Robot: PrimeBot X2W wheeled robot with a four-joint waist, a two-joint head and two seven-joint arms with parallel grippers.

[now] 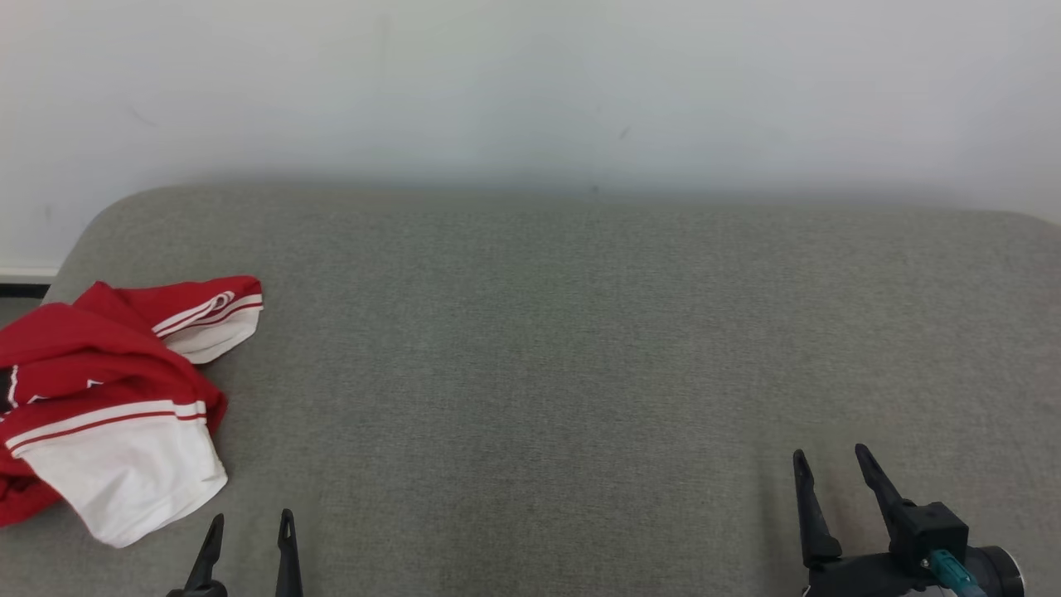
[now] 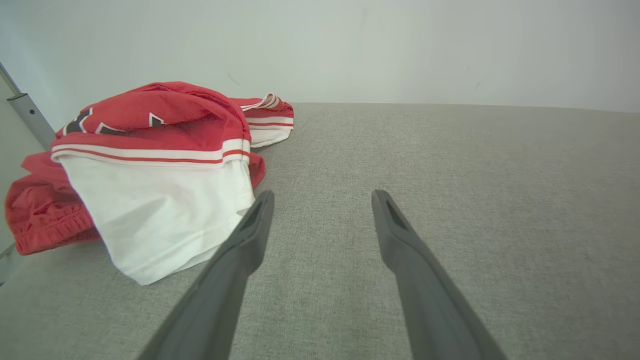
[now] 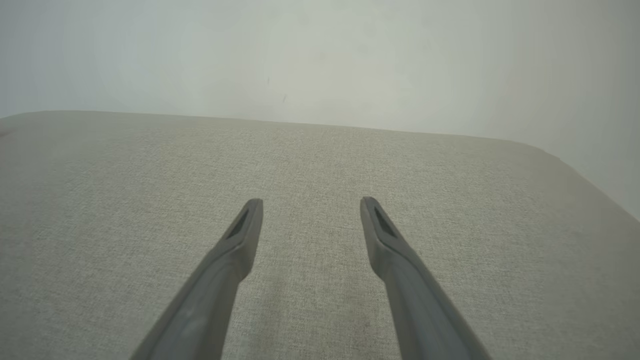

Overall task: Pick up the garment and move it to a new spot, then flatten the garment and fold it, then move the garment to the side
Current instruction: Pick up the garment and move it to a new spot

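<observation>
One crumpled red-and-white sports garment (image 1: 108, 398) lies at the left edge of the grey fabric tabletop (image 1: 530, 348), near the left claw (image 1: 253, 518) and well apart from the right claw (image 1: 830, 452). Both claws stand open and empty. The cloth looks light, soft and floppy; its raised red fold seems the best place to pinch.

I have the garment (image 1: 108, 406) lying on the padded surface (image 1: 539, 332), just to the left of my left gripper (image 1: 253, 516) and slightly ahead of it. Its nearest edge sits just beside that gripper's left finger. My right gripper (image 1: 830, 452) hangs well apart to the right, over the same surface, which stretches ahead of both grippers and between them. The wall (image 1: 530, 83) stands behind the surface, far ahead of both grippers.
</observation>
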